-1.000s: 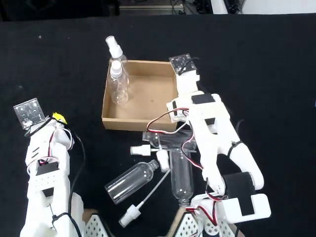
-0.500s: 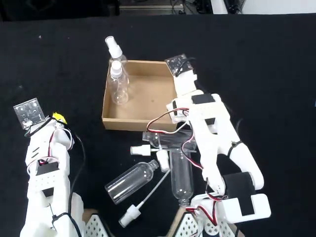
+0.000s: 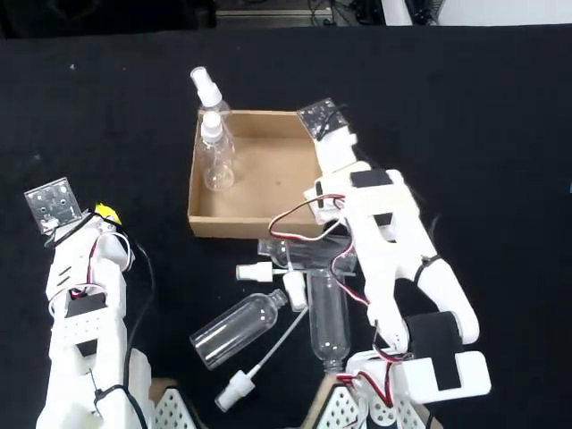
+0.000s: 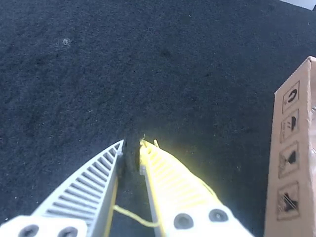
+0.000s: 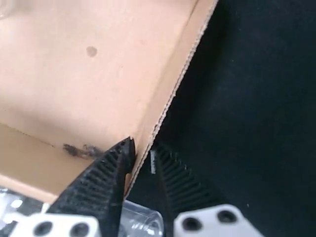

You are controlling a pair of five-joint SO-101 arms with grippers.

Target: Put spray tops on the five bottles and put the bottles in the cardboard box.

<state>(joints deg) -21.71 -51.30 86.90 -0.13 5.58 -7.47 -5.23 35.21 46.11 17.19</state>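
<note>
The cardboard box (image 3: 259, 179) sits at the table's middle back. One capped bottle (image 3: 215, 157) stands inside it at the far left, and another capped bottle (image 3: 206, 88) is in the box's back left corner. My right gripper (image 5: 140, 150) is shut on the box's right wall (image 5: 170, 94), one finger inside and one outside, near the front corner. Two capless bottles (image 3: 239, 328) (image 3: 328, 317) lie in front of the box, with loose spray tops (image 3: 257, 271) (image 3: 234, 389) among them. My left gripper (image 4: 131, 146) is shut and holds nothing, low over the black cloth at the left.
A third clear bottle (image 3: 284, 248) lies partly under the right arm (image 3: 384, 241) against the box front. Another spray top (image 3: 295, 288) lies by the bottles. The box's outer side (image 4: 294, 163) lies to one side of my left gripper. Bare black cloth spreads to the far right.
The box has shifted slightly to the right and toward the arms in the right gripper's hold, and the right wrist has turned a little. The left arm has not moved.
</note>
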